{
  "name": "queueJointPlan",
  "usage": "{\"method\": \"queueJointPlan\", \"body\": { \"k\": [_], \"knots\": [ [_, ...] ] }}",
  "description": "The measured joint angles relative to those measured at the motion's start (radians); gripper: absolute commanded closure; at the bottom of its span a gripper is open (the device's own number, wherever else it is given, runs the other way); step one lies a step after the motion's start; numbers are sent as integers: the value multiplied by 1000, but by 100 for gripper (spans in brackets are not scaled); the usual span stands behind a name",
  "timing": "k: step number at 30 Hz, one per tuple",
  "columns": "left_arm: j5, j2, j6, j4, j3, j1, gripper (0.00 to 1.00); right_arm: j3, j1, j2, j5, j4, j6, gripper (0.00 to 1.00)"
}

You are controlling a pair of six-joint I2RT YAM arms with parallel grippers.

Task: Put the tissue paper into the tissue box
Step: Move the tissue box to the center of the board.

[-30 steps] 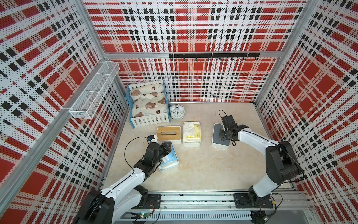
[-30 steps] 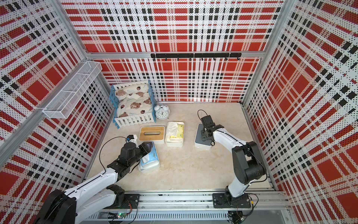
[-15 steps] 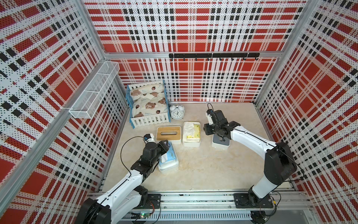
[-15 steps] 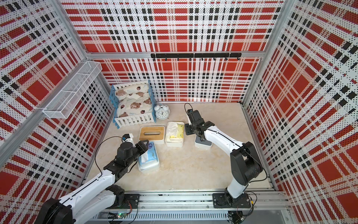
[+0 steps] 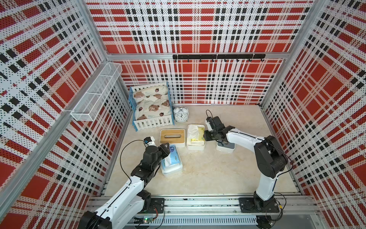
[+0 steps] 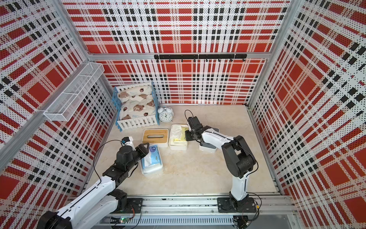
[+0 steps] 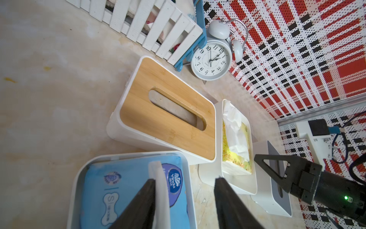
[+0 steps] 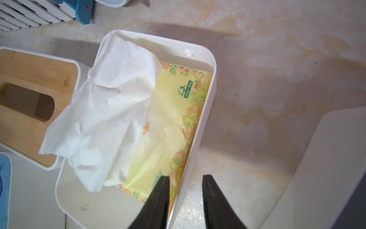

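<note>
Right arm's the one to watch. It's in at the yellow pack (image 8: 170,111), which lies flat in its open box (image 8: 210,65), with a loose white sheet (image 8: 111,95) spilling over the far long edge toward the bamboo lid (image 7: 168,111). Box and pack run lengthwise from the rail toward the back wall. The right fingers (image 5: 206,136) sit at the long side nearest their own arm. They're partly open: one finger over the pack's edge, one outside above the worktop (image 5: 208,174), the box wall in the gap. Nothing gripped that I can see. So the opening lies across the wall, square to the long axis. A pinch from here would catch wall or pack edge, I reckon, not the sheet over on the other side.

The left fingers (image 5: 166,149) hover about half open over the blue pack (image 7: 126,190), which sits in a second box (image 7: 79,178) nearer the rail. A white tuft (image 7: 158,178) stands between them, close by one finger, not clamped. Right arm is plainly nearer the yellow pack, left nearer the blue.
</note>
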Motion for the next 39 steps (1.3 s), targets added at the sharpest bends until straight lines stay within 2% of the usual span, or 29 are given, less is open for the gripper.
{"method": "queueJointPlan", "body": {
  "k": [7,12,17,23,34,36,39],
  "knots": [
    [8,-6,5,-2,0,20,47,15,0,49,14,5,2,73],
    [11,-13,9,-6,0,25,47,29,1,74,21,5,1,84],
    [11,-28,18,-18,0,34,47,59,1,79,101,-41,-13,95],
    [14,-40,23,-30,0,43,47,73,0,79,228,-98,-33,99],
    [26,-67,24,-47,0,78,48,21,-65,26,335,-151,-51,97],
    [27,-66,23,-47,0,90,48,8,-87,10,353,-165,-55,91],
    [29,-59,23,-42,0,96,48,-4,-105,-13,375,-185,-63,73]
  ]
}}
